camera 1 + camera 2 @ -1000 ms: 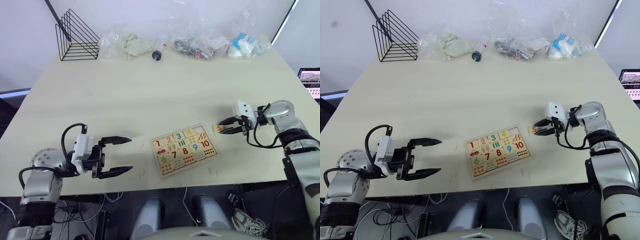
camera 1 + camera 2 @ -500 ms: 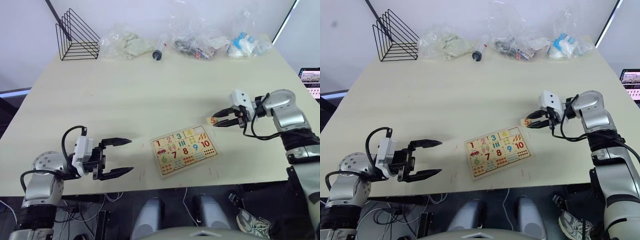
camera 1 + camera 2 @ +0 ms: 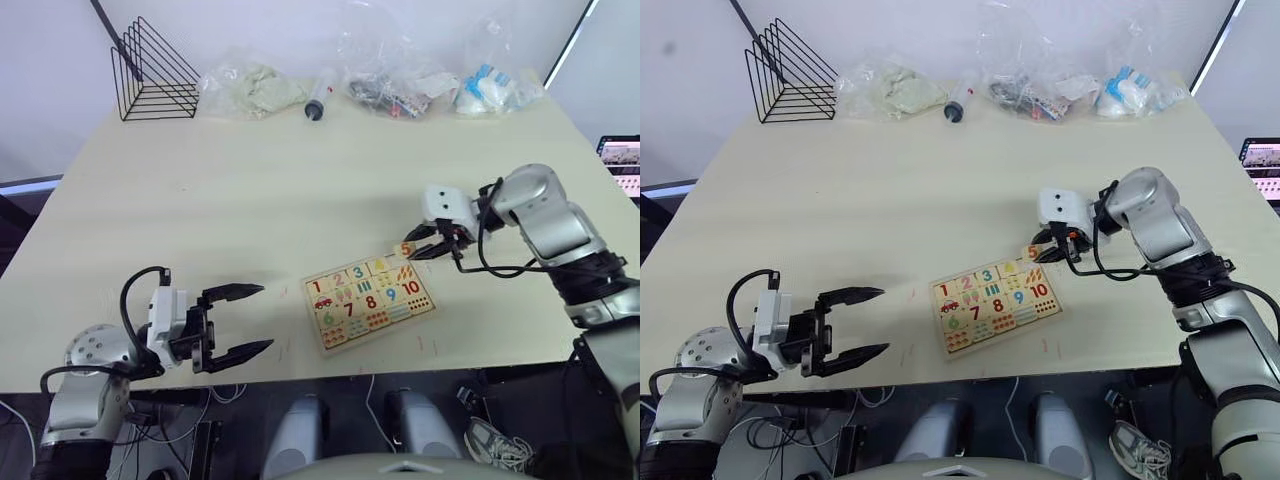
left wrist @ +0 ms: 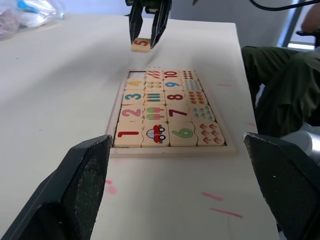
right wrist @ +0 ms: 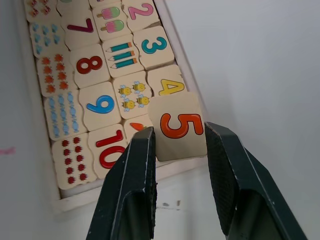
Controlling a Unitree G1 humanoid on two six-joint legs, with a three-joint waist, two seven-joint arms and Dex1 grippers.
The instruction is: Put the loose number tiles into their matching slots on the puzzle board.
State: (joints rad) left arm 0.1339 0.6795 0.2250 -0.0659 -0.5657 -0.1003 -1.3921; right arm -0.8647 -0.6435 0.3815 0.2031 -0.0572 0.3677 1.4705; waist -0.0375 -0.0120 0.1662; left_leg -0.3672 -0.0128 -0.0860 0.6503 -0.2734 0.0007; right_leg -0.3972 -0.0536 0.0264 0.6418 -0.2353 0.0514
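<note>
The tile 5 is now in the air above the far right corner of the puzzle board, pinched in the right gripper, which has carried it in from the desk. Slots 1–4 look filled, so lowering remains. The left gripper hangs wide open, empty, near the desk's front edge.

A pale cream table stands against a plain white wall. Along the table's far edge sit a black wire rack, a syringe and several clear plastic bags. Beside the table's right edge, a screen glows.
</note>
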